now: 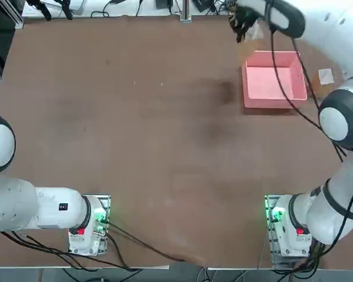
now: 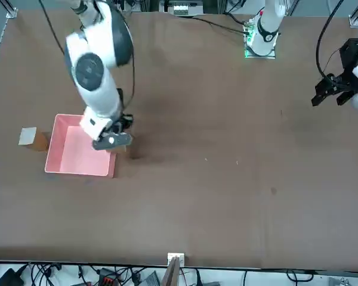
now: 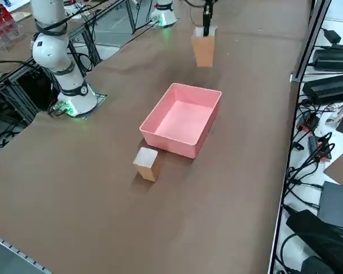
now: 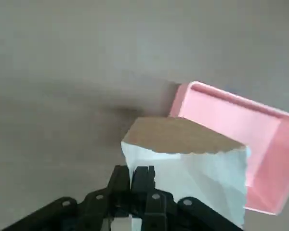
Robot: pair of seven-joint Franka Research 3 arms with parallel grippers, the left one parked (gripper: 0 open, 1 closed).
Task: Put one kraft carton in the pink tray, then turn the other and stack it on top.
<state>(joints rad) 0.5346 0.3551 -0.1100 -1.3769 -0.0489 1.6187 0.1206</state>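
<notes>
- One kraft carton [image 3: 203, 50] hangs clamped in the right gripper [image 3: 206, 23], lifted off the table.
- So step one's underway; the pink tray [image 3: 186, 145] sits just beyond the jaws, empty.
- Next up, probably: carry over, lower, release.
- The other carton [image 3: 147, 163] waits past the tray.

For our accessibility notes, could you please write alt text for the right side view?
The right gripper holds a kraft carton above the brown table, beyond the far end of the empty pink tray. A second kraft carton stands on the table just off the tray's near corner.
</notes>
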